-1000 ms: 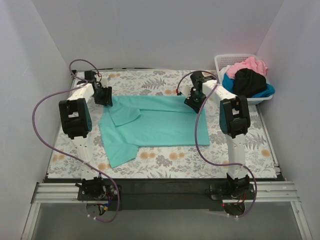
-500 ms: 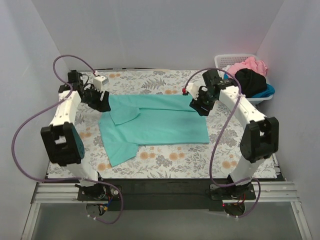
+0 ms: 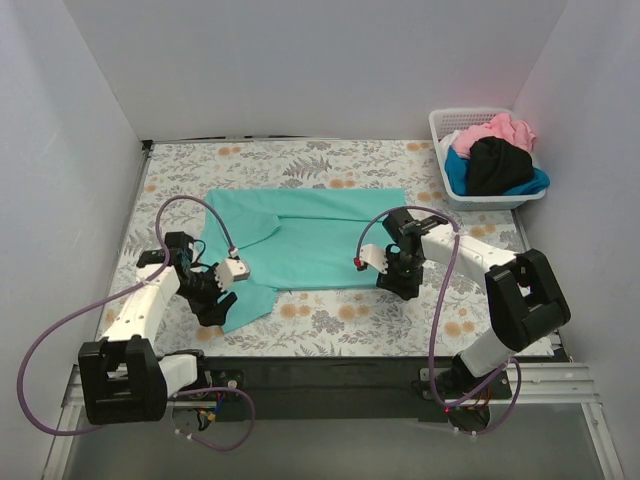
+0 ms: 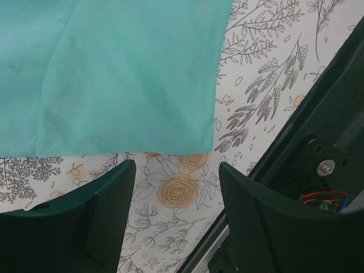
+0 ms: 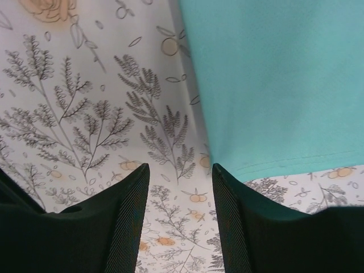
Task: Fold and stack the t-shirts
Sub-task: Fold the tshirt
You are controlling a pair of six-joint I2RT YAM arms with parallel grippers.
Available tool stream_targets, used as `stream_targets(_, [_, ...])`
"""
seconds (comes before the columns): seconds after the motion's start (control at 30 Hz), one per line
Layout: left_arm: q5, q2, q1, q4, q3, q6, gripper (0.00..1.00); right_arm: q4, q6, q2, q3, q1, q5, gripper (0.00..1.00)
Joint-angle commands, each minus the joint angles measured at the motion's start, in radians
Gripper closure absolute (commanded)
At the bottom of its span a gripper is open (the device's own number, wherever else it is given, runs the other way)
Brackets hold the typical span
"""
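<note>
I judge little is done: the teal t-shirt [image 3: 310, 235] lies part-folded mid-frame on the surface [image 3: 480, 300], my left end effector [image 4: 176, 166] and right end effector [image 5: 179, 168] both spread empty at its lower corners, other t-shirts [image 3: 497, 165] bundled in the upper-right basket [image 3: 440, 125].

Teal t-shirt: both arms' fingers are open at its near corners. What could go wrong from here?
1. Only floral table cloth shows between the open left fingers and the open right fingers; closing here may pinch that, not the teal t-shirt.
2. Near the left fingers the shirt looks doubled by a fold, so a grab might catch one layer and skew the fold.
</note>
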Motion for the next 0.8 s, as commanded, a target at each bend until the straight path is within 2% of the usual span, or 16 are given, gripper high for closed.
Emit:
stream_targets(0.0, [-0.059,-0.045,-0.03,0.045,-0.022,0.06,0.41,0.097,0.014,-0.027,0.016,0.004,0.046,0.46])
stream_targets(0.23, [-0.055,-0.027,-0.054,0.062,-0.017,0.037,0.41,0.102,-0.018,-0.015,0.02,0.006,0.08,0.49])
stream_targets(0.27, [-0.062,-0.022,-0.091,0.071,-0.034,0.03,0.41,0.106,-0.026,-0.006,0.012,0.004,0.088,0.5])
stream_targets(0.5, [-0.17,-0.062,-0.195,0.174,-0.147,-0.015,0.4,0.175,-0.034,0.036,-0.049,0.004,0.103,0.55])
stream_targets(0.63, [-0.279,-0.053,-0.255,0.279,-0.222,-0.035,0.4,0.21,-0.03,0.06,-0.069,0.006,0.118,0.58])
stream_targets(0.7, [-0.319,-0.053,-0.28,0.312,-0.246,-0.035,0.41,0.218,-0.03,0.069,-0.076,0.006,0.123,0.62])
stream_targets(0.77, [-0.337,-0.055,-0.294,0.349,-0.267,-0.035,0.49,0.226,-0.027,0.074,-0.08,0.006,0.123,0.65])
